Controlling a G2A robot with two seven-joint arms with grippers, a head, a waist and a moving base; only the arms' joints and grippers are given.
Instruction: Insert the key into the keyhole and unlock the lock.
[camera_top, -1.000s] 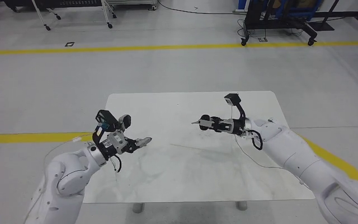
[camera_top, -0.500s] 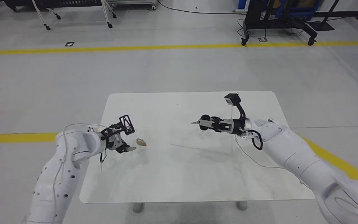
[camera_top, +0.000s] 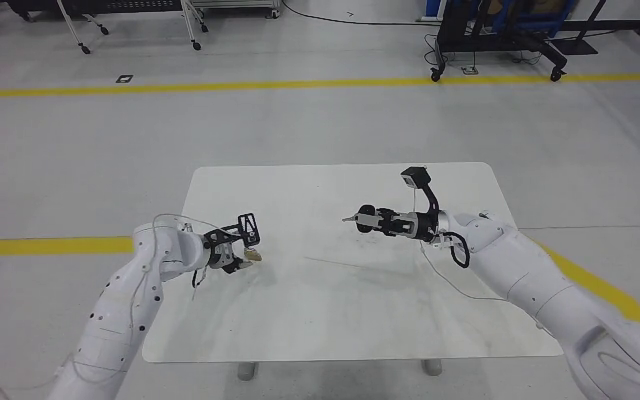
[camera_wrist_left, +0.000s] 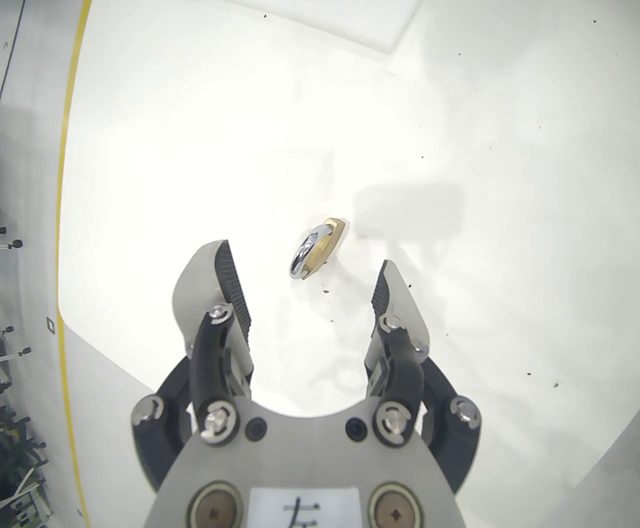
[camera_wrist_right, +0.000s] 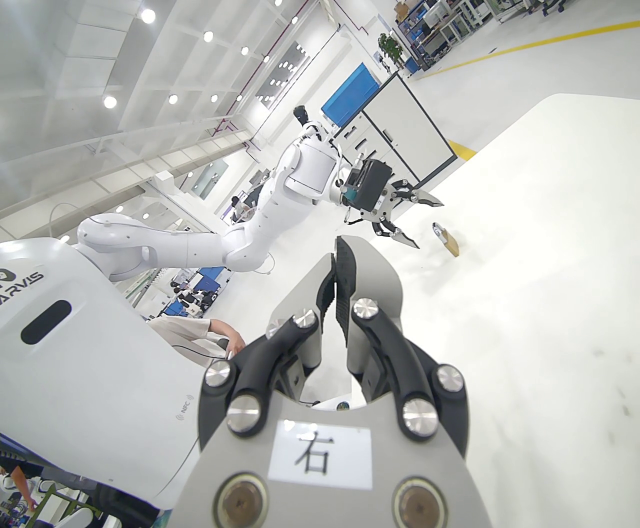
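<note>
Left of centre in the top view, our left end effector (camera_wrist_left: 304, 257) hangs wide open just above the lock (camera_wrist_left: 327, 239), which lies on the worktop (camera_top: 330, 310). We judge it is there to grasp and steady the lock. Right of centre, our right end effector (camera_top: 360, 218) is clamped on a thin sliver, likely the key (camera_top: 348, 218), held level and aimed leftward toward the lock, ready for insertion.

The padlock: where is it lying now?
In the top view the padlock lies on the left part of the table, just ahead of the open left gripper, touching neither finger.
</note>
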